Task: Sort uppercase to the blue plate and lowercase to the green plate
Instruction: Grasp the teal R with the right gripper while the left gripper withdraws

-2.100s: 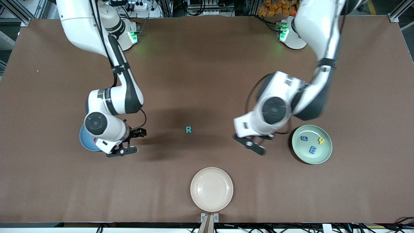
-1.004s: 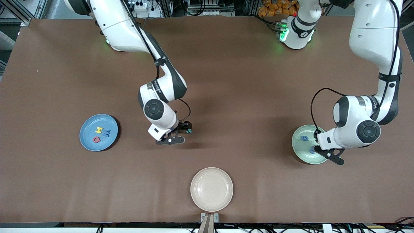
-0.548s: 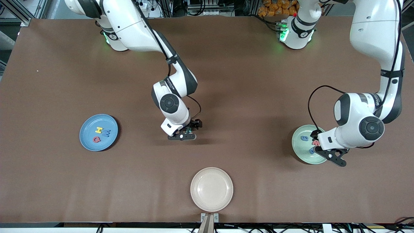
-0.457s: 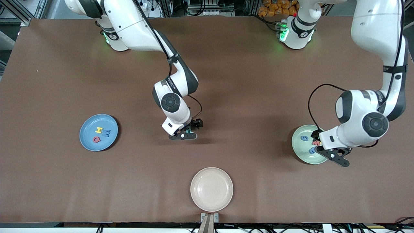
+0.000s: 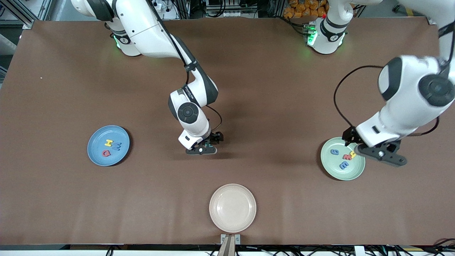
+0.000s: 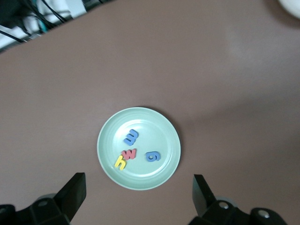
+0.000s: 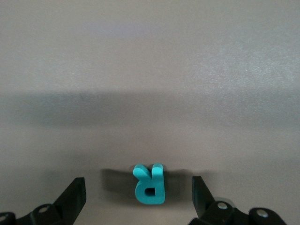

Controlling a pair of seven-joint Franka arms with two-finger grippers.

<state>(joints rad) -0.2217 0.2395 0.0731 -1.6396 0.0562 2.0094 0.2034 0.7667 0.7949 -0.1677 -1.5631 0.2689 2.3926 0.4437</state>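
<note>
right wrist view shows the right gripper (image 7: pixel 136 199) low over the table middle, jaws spread either side of the teal r (image 7: pixel 150 183), which lies flat. risk: closing off-centre could flick the small foam letter away. bare table all round it, and the blue plate (image 5: pixel 95 157) (a yellow, a blue and a round red letter in it) lies toward the right arm's end. left gripper (image 6: pixel 138 199) hangs spread and empty over the green plate (image 6: pixel 108 165), which holds four lowercase letters.
</note>
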